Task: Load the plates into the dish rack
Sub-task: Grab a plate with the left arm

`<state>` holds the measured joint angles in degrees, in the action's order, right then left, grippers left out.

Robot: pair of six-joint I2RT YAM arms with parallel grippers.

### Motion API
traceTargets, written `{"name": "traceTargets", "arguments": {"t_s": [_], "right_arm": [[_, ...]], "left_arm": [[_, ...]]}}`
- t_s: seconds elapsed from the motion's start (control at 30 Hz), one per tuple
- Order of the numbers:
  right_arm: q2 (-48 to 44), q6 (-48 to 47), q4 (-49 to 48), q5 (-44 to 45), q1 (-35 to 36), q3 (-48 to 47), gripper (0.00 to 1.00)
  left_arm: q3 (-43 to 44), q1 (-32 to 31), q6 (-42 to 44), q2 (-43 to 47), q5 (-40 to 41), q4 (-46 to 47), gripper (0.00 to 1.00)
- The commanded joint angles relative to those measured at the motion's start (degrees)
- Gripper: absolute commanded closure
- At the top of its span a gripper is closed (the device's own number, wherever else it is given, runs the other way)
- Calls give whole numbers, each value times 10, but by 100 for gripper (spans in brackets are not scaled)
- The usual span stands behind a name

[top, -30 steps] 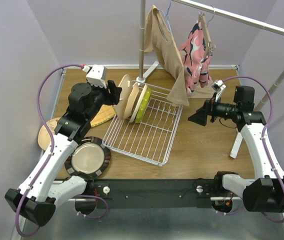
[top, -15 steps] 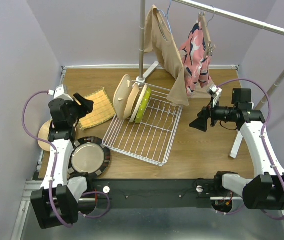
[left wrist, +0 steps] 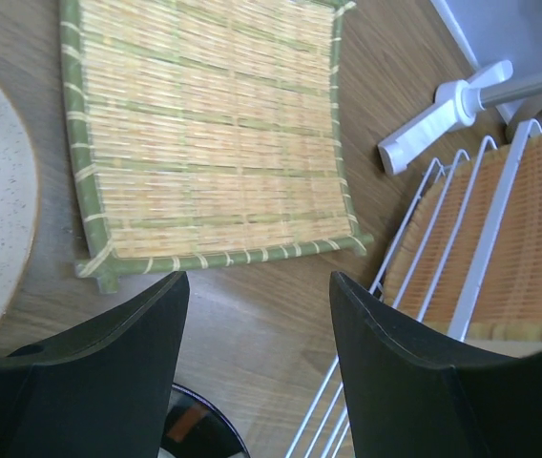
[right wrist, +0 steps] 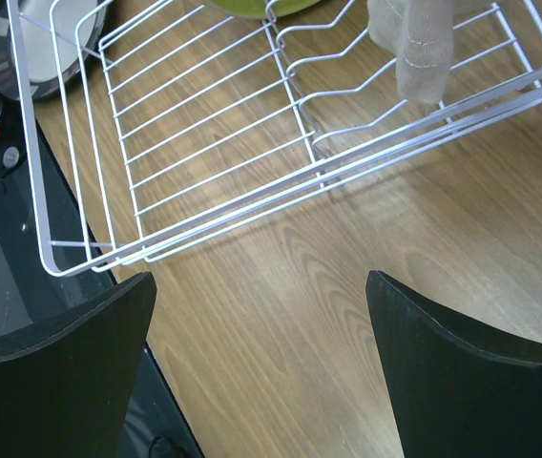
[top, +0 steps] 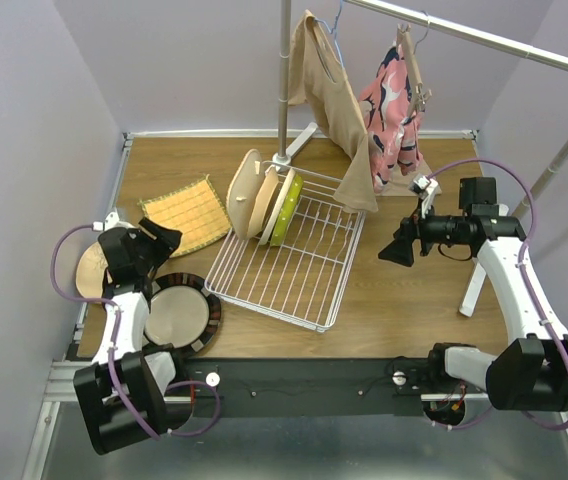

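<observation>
Wooden table (top: 404, 300) between lilac walls (top: 34, 120); dish rack (top: 294, 272) central; left gripper (left wrist: 257, 281) part open and right gripper (right wrist: 260, 279) wide, both empty

We see a wooden counter (top: 404, 300) with the dish rack (top: 299, 270) at its middle. To the left lie a woven mat (top: 189, 212), a dark-rimmed plate (top: 179, 318) and a cream plate (top: 89, 272) — a rail stand's foot (top: 283, 159) rests behind.

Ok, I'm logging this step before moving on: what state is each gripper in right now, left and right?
Left gripper: part open, holding nothing.
Right gripper: open, holding nothing.
</observation>
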<state>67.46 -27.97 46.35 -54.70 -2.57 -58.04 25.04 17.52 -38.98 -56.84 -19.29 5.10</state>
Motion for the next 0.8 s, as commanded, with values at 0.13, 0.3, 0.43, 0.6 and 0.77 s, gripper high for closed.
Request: {"name": "traceTargets", "arguments": {"t_s": [0.13, 0.3, 0.43, 0.6, 0.77], "right_arm": [[6, -10, 14, -4, 10, -7, 0], [2, -7, 12, -4, 10, 0, 0], [4, -4, 13, -8, 11, 2, 0], [8, -9, 13, -8, 12, -2, 0], [9, -9, 13, -8, 12, -3, 0]], "left_arm": [[-2, 18, -48, -61, 2, 57, 34], [12, 18, -48, -59, 62, -10, 34], [20, 19, -50, -54, 100, -47, 33], [14, 19, -58, -66, 121, -50, 32], [24, 19, -60, -114, 117, -39, 32]]}}
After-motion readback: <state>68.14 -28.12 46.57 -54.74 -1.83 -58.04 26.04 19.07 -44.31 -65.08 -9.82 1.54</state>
